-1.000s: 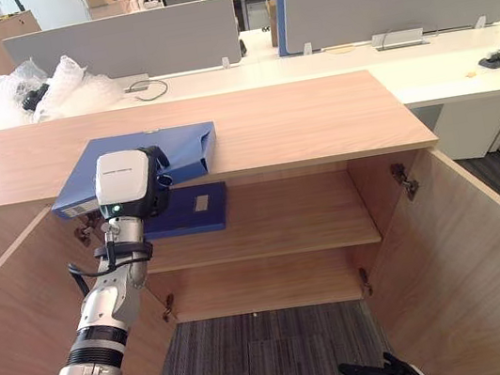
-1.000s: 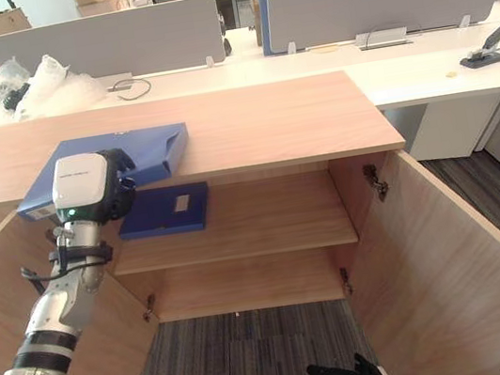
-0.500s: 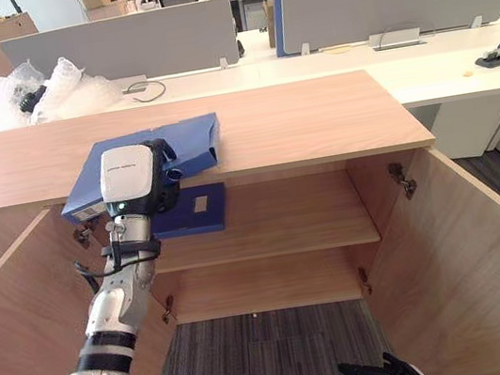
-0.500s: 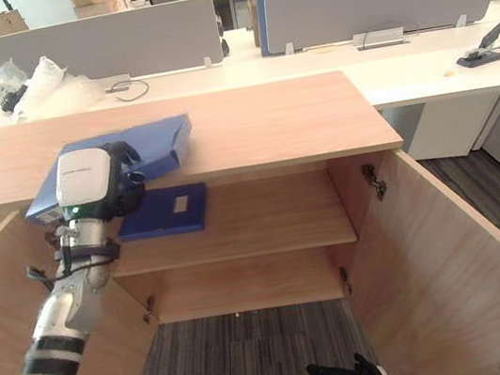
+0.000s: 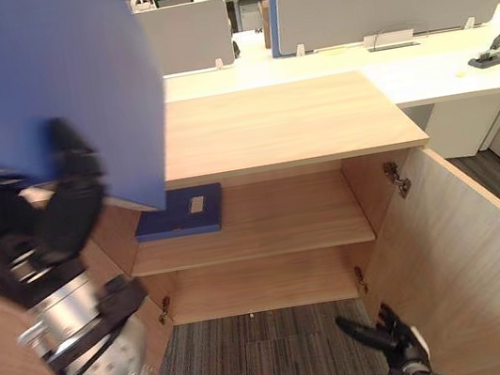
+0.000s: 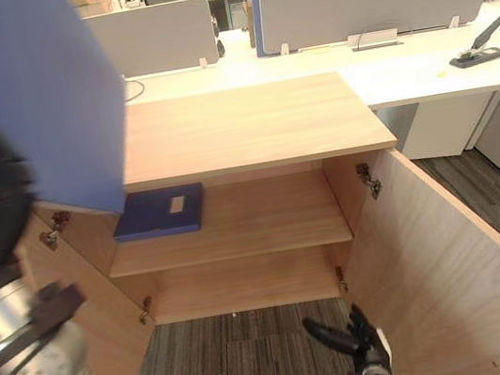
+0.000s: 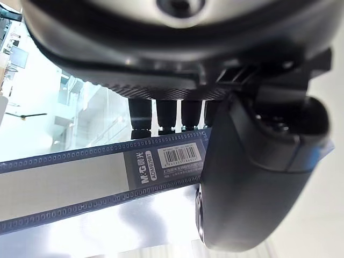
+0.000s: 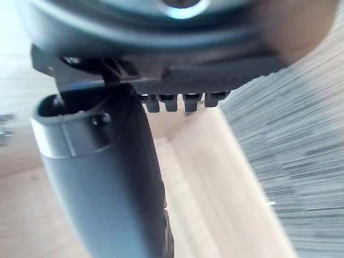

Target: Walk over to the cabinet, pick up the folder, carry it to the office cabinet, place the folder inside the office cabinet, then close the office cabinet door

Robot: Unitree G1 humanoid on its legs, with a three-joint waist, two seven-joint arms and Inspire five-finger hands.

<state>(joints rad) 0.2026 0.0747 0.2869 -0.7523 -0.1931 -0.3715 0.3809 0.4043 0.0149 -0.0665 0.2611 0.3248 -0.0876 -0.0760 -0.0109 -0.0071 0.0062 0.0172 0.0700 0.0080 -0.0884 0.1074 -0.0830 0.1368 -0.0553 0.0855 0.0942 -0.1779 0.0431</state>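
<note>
The left hand (image 5: 60,203) is clamped on the blue folder (image 5: 42,78), thumb on one face and fingers behind the labelled spine, as the left wrist view shows. It holds the folder up high at 10 o'clock, tilted, well clear of the office cabinet (image 5: 288,124). The right hand (image 5: 388,337) hangs slack and empty at 6 o'clock, low above the carpet (image 5: 258,357). Both doors (image 5: 460,249) stand wide. The upper shelf (image 5: 275,226) has a darker folder (image 5: 181,212) lying flat at its 9 o'clock end, with bare board toward 3 o'clock. The judgement here: level the blue folder first and bring it down below the cabinet's top edge. Then slide it spine-in onto that bare stretch, steering clear of the doors and the darker folder. Let go only once it lies flat, or it may tip out.
</note>
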